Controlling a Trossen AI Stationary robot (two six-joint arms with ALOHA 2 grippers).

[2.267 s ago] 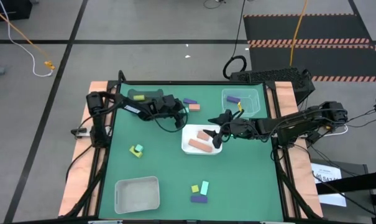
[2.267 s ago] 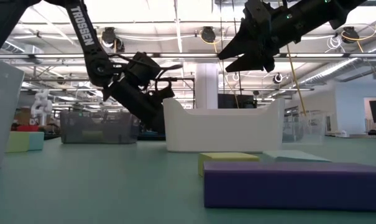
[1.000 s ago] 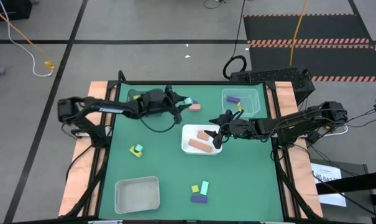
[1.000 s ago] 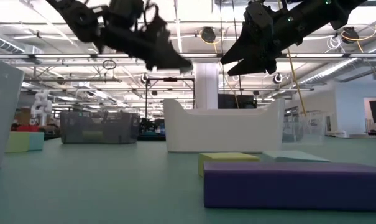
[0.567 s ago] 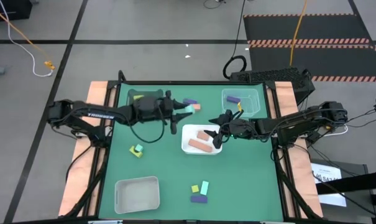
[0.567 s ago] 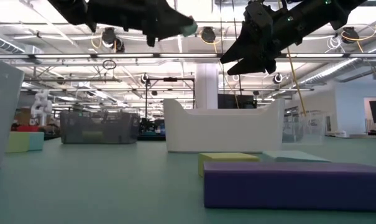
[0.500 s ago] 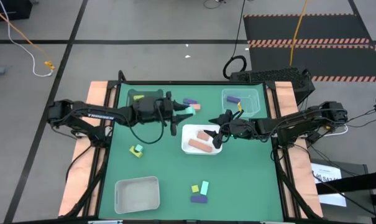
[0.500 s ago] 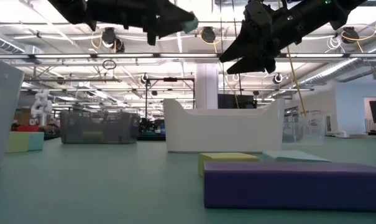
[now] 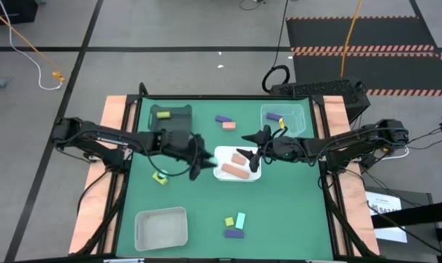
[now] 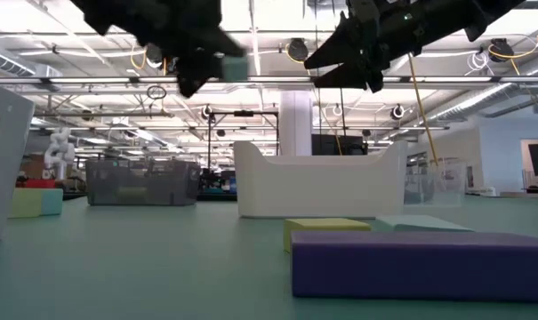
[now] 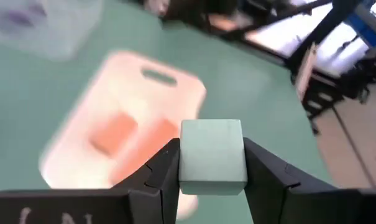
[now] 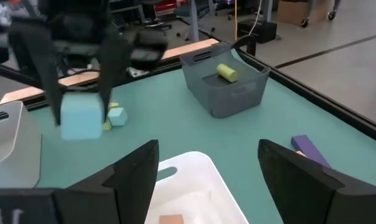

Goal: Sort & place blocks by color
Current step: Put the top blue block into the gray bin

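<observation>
We see a mint green cube (image 11: 212, 157) pinched between the fingers of the left gripper (image 11: 210, 163), carried in the air above the green table (image 9: 279, 212), just beside the white tray (image 9: 222, 174); we judge it is held high so it can travel over the tray walls toward wherever green is being gathered. The cube looks smooth and matte with softly rounded edges, and the flat dark pads meet two opposite faces squarely, which should keep it from twisting. The white tray holds two salmon-pink blocks (image 9: 237, 164), so it seems to serve that colour. A yellow block (image 12: 225, 72) lies in the dark grey tray (image 12: 228, 93), a purple block (image 9: 275, 115) in the clear tray (image 9: 297, 111). The right gripper (image 12: 207, 158) hangs over the white tray with its fingers spread and nothing between them, probably waiting clear of the carry. Loose blocks lie on the table: purple and pink at the far side (image 9: 225, 121), yellow and mint near the left (image 9: 160, 176), and a cluster near the front (image 9: 234, 226) beside an empty white tray (image 9: 161, 228).
</observation>
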